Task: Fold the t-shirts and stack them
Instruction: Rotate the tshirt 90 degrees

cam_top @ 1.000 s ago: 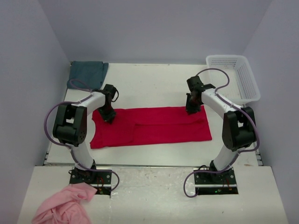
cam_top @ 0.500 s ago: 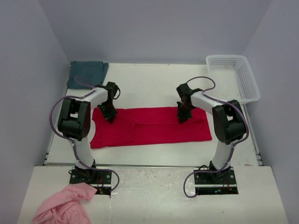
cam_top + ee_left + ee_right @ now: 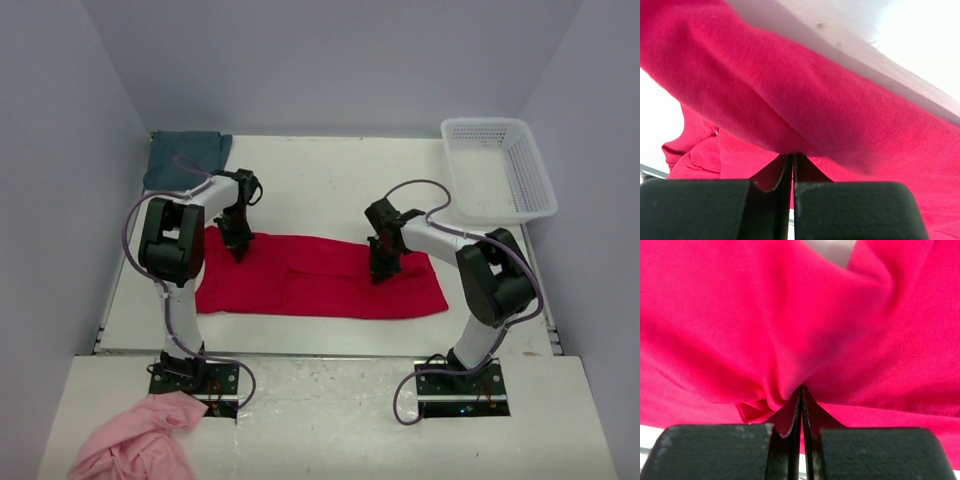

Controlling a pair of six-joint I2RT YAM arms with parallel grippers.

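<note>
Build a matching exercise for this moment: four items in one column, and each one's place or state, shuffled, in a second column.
Items
1. red t-shirt
2. teal t-shirt
3. white basket
4. pink cloth

Places or states
A. far right corner of the table
B. on the near ledge beside the left arm's base
C. far left corner of the table
D. spread mid-table, pinched by the left pincer and the right pincer

Pairs: 1-D, 2-C, 3-A, 4-B
</note>
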